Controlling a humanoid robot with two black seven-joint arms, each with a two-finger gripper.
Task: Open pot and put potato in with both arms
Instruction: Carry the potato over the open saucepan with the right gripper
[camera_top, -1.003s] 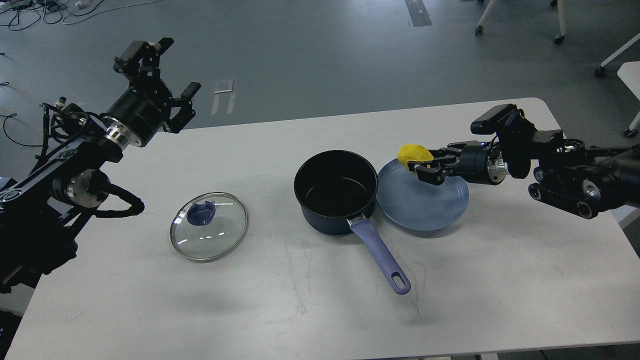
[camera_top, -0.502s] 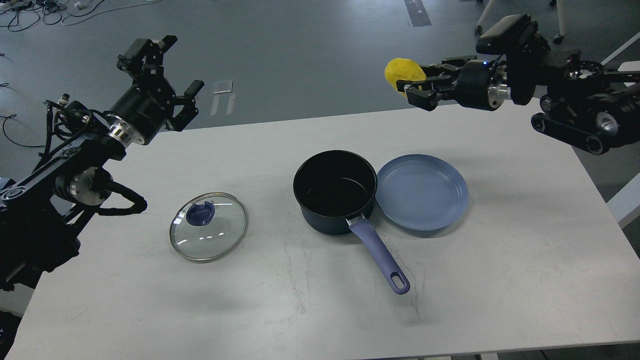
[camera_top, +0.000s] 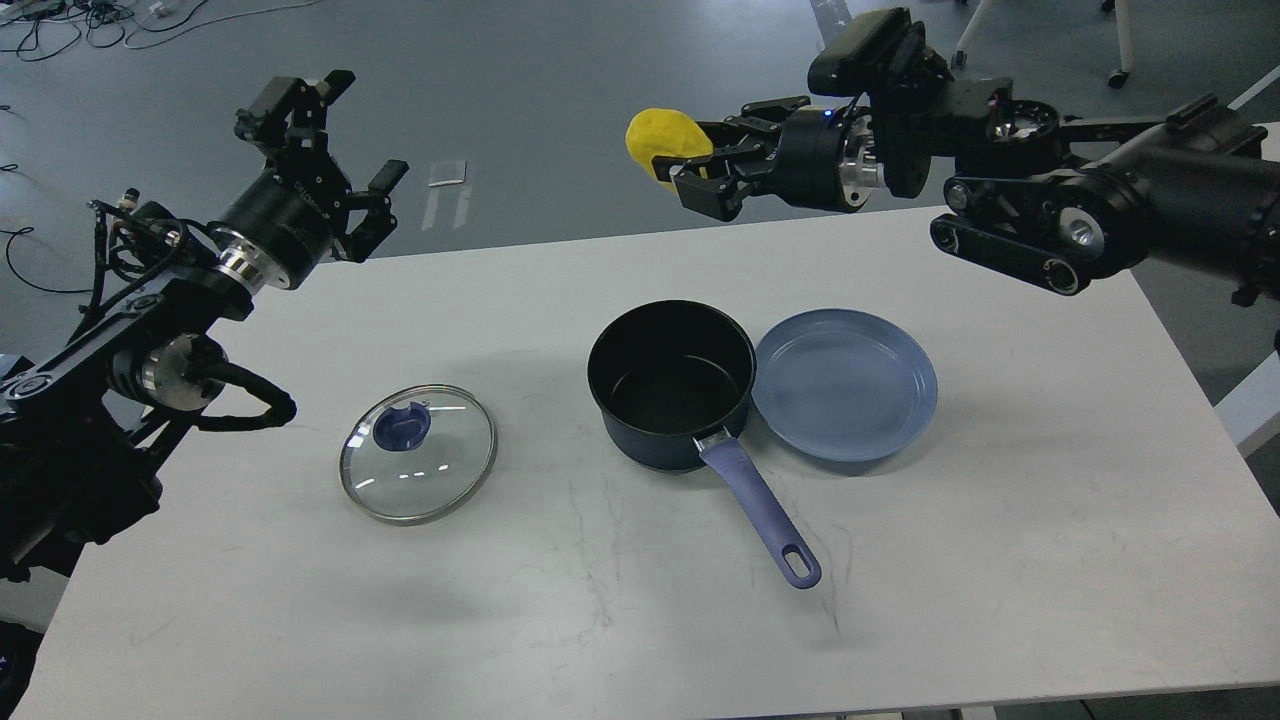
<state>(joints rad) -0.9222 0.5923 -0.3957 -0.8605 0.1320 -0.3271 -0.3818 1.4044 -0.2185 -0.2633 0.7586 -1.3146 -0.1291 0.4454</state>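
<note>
The dark navy pot (camera_top: 671, 386) stands open in the middle of the white table (camera_top: 1000, 560), its lavender handle (camera_top: 760, 520) pointing toward the front. My right gripper (camera_top: 688, 168) is shut on the yellow potato (camera_top: 665, 141) and holds it high above the table, behind the pot. My left gripper (camera_top: 330, 160) is open and empty, raised over the table's far left corner. The glass lid (camera_top: 418, 454) with its blue knob lies flat on the table left of the pot.
An empty blue-grey plate (camera_top: 845, 385) lies right beside the pot, touching its right side. Beyond the table is grey floor with cables at the far left and chair legs at the far right.
My right gripper has lifted the potato off the plate, raised it high, then carried it left to above and behind the pot. The left arm has barely moved.
</note>
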